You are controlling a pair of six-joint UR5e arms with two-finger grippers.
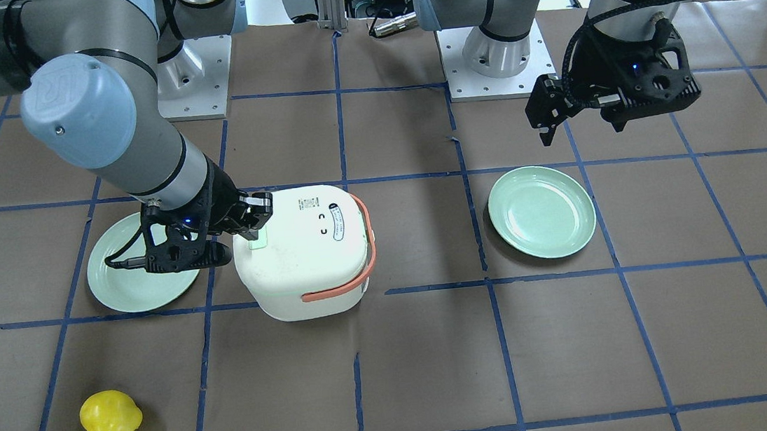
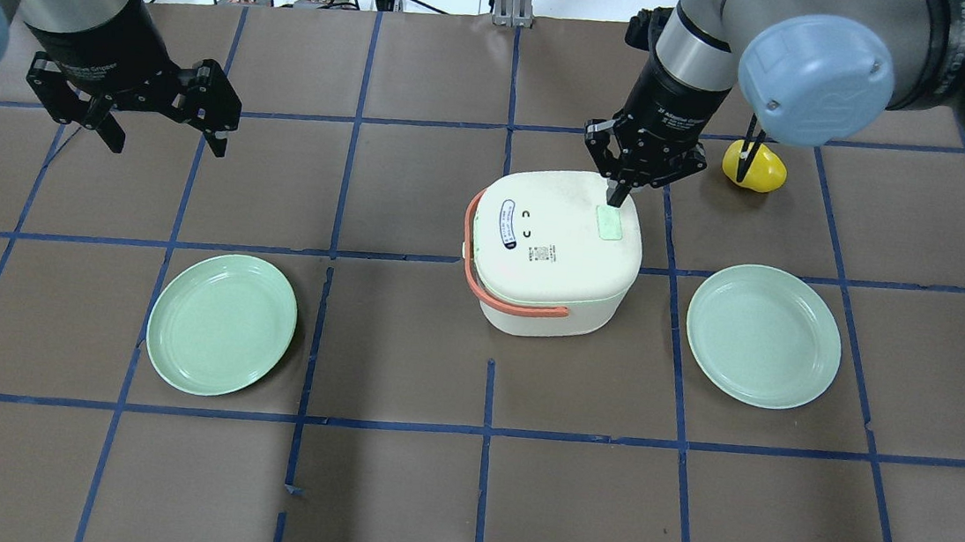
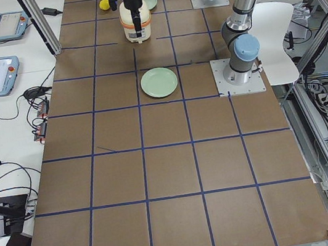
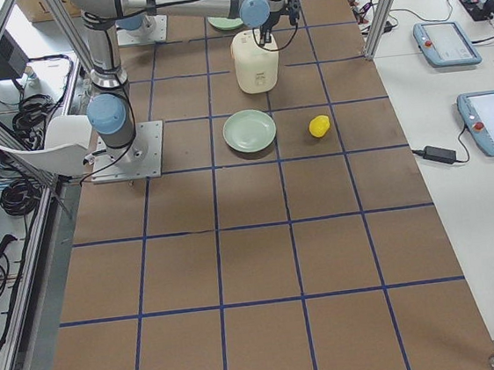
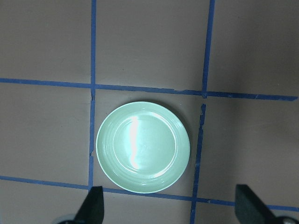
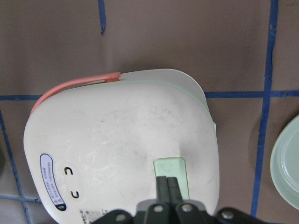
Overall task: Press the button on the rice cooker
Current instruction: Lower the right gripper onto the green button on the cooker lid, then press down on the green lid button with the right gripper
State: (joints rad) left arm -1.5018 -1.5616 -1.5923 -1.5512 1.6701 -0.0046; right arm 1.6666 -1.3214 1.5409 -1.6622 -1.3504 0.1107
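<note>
A white rice cooker (image 2: pixel 550 255) with an orange handle (image 2: pixel 481 284) stands mid-table; it also shows in the front view (image 1: pixel 302 251) and the right wrist view (image 6: pixel 121 144). Its pale mint-green button (image 2: pixel 609 223) (image 6: pixel 170 175) sits near one lid edge. My right gripper (image 2: pixel 616 197) (image 6: pixel 167 185) is shut, its fingertips together on the button's near edge. My left gripper (image 2: pixel 163 138) (image 1: pixel 580 133) is open and empty, hanging above the table far from the cooker, over a green plate (image 5: pixel 142 147).
One green plate (image 2: pixel 222 324) lies on the left, another (image 2: pixel 764 335) right of the cooker. A yellow toy pepper (image 2: pixel 754 166) lies behind the right arm. A white oval label strip (image 2: pixel 509 225) sits on the lid by the handle.
</note>
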